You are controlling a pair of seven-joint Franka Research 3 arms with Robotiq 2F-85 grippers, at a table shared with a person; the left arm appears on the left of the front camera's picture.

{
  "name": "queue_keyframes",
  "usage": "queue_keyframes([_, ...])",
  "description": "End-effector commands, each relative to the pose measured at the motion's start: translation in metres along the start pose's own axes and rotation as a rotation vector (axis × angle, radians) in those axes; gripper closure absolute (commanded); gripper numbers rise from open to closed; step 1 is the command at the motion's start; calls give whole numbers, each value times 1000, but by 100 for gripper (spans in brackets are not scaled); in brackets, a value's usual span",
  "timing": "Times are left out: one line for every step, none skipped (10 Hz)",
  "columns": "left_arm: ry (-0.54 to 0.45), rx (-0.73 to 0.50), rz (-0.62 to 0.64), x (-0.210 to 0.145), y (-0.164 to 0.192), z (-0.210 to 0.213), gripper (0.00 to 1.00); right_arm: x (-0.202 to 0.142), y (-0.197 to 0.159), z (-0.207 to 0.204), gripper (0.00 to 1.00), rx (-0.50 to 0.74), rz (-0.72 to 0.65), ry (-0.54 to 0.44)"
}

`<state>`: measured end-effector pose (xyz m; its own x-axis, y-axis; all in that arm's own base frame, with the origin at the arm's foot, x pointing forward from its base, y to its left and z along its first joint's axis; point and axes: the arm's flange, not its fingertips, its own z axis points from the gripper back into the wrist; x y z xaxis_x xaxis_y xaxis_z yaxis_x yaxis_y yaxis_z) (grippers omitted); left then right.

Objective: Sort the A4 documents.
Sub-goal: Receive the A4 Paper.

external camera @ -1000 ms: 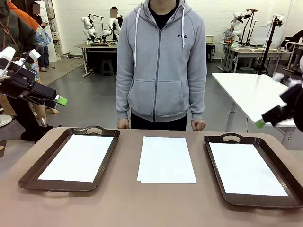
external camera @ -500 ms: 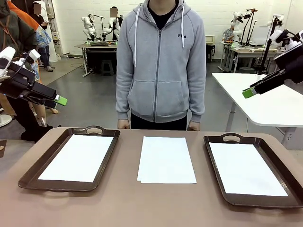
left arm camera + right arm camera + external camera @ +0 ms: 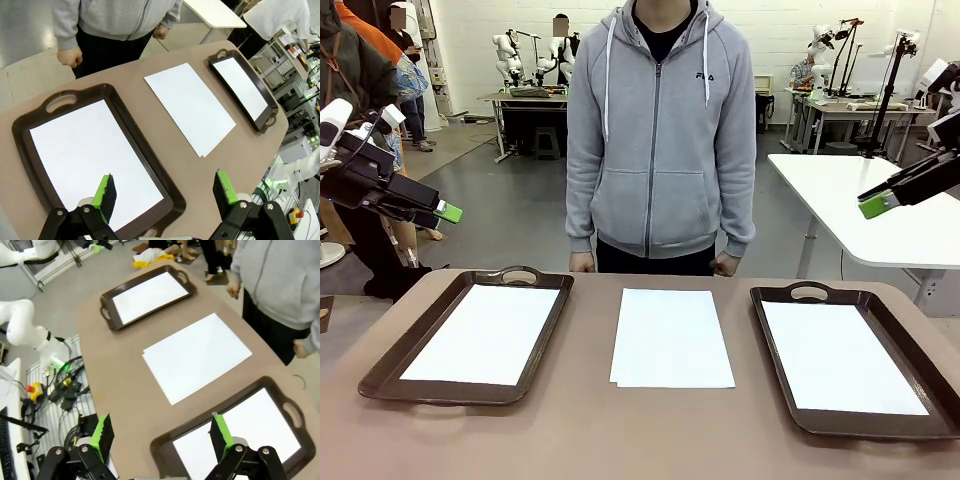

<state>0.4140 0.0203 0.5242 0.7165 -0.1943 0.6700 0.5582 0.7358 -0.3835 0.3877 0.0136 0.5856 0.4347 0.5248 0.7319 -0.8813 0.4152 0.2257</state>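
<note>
Both my grippers hang high at the table's sides with nothing in them. The left gripper (image 3: 164,184) has its jaws wide apart, and so does the right gripper (image 3: 161,426). Under the left one lies the left tray (image 3: 412,335), which already holds a sheet (image 3: 485,332). Under the right one lies the right tray (image 3: 870,425) with its own sheet (image 3: 840,355).

What my next reach turns on is the loose stack of paper (image 3: 670,337). It lies on the bare table (image 3: 590,430) between the two trays and touches neither. From either gripper it lies inward and down, past that side's tray. Its long axis runs away from me toward the person (a short edge faces me), roughly in line with the trays. In the front view my grippers stand about equally far from it, so I judge neither arm clearly nearer. A second edge peeks out at the near corner, so there is more than one sheet.

Beyond the stack, the person's hands (image 3: 725,264) hang loosely closed at the far edge, clear of the paper.
</note>
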Motion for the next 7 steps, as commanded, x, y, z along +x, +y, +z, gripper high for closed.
queue_keyframes([-9,0,5,0,0,-1,0,-3,7,5,0,41,-40,17])
queue_keyframes([-9,0,5,0,0,-1,0,-3,3,6,0,55,-63,11])
queue_keyframes([-9,0,5,0,0,-1,0,-2,-1,5,0,73,-99,14])
queue_keyframes([-9,0,5,0,0,-1,0,-1,-6,3,0,78,-133,30])
queue_keyframes([-9,0,5,0,0,-1,0,2,-14,-2,0,87,-180,51])
queue_keyframes([-9,0,5,0,0,-1,0,5,-27,-7,0,100,-224,62])
queue_keyframes([-9,0,5,0,0,-1,0,7,-34,-10,0,116,-252,69])
